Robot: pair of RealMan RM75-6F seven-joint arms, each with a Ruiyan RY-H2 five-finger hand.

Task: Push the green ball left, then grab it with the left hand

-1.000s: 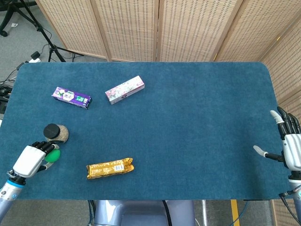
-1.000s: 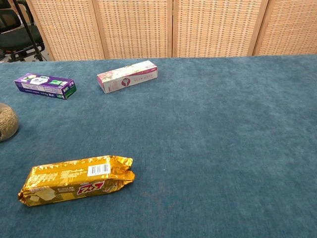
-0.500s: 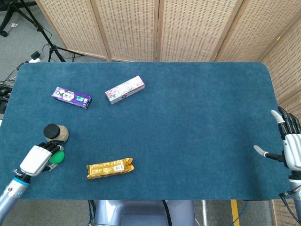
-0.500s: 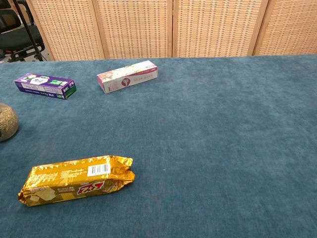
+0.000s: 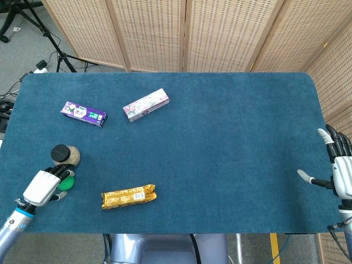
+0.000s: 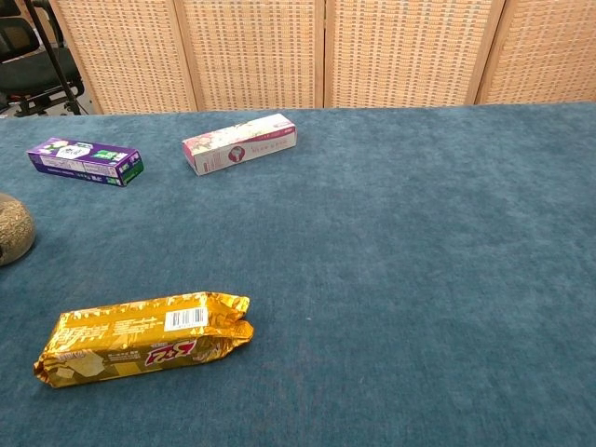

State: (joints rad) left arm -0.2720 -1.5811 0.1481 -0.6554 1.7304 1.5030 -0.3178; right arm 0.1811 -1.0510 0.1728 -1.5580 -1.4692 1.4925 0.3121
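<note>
Head view, left hand: the left hand (image 5: 43,186) sits at about 8 o'clock on the blue surface (image 5: 220,137), fingers curled round the green ball (image 5: 66,182), which shows just past its fingertips.
Head view, ball: it lies near the surface's left front corner, just in front of the brown jar (image 5: 65,154) with the dark lid, close to it but whether touching I cannot tell.
Head view, change: a second ago the ball showed brighter and more exposed beside the fingers; now the hand covers more of it and has moved slightly toward 3 o'clock. I judge the push is done and the grab is closing or just completed.
Head view, right hand: the right hand (image 5: 336,170) rests at 4 o'clock by the edge, fingers spread, holding nothing, unmoved.
Head view, other things: gold snack pack (image 5: 128,196) at 7 o'clock, purple box (image 5: 83,113) and pink box (image 5: 146,104) toward 10 and 11 o'clock.
Chest view: neither hand nor the ball shows; only the jar's edge, snack pack and both boxes, all unchanged.
</note>
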